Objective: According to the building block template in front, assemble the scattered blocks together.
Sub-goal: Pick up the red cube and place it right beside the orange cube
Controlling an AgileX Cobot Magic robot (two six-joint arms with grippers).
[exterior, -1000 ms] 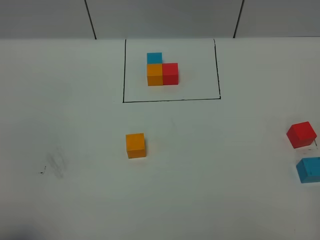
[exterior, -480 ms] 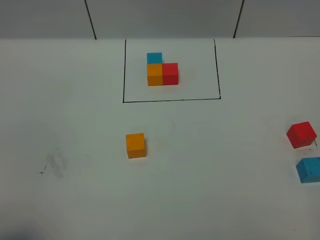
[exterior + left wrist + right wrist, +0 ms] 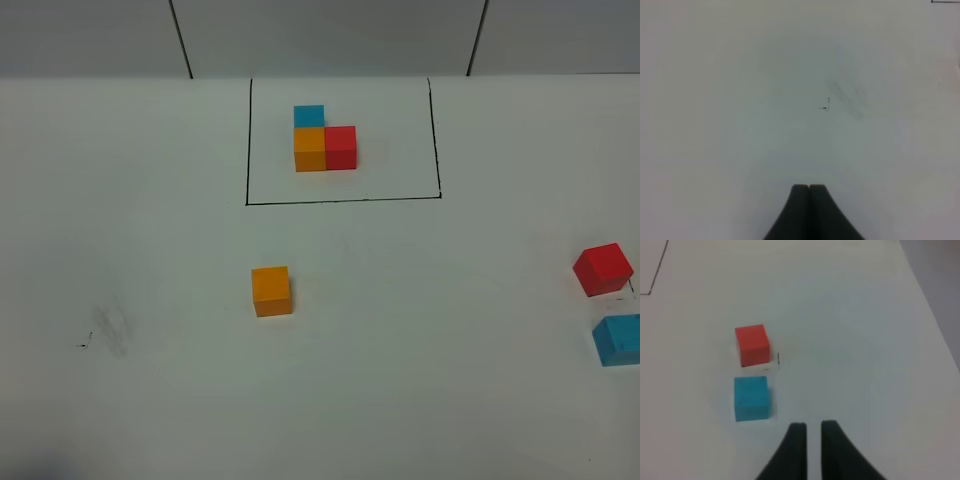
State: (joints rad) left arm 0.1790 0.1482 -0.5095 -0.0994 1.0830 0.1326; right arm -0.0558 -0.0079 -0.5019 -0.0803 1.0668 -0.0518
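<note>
Three scattered cubes on the table (image 3: 450,400): orange cube (image 3: 271,290) central, red cube (image 3: 603,269) and blue cube (image 3: 617,339) near each other at right. The building block template (image 3: 325,140) sits framed at the far side. Left gripper (image 3: 809,189) pressed together, empty. Right gripper (image 3: 813,427) slightly parted near the blue cube, touching nothing.

No readable text anywhere (only faint scribbles (image 3: 826,106) on table (image 3: 450,400))

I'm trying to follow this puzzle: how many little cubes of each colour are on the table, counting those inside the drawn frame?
Orange: 2, the framed orange cube and the loose orange cube
Red: 2, the framed red cube and the loose red cube
Blue: 2, the framed blue cube and the loose blue cube
Total: 6
</note>
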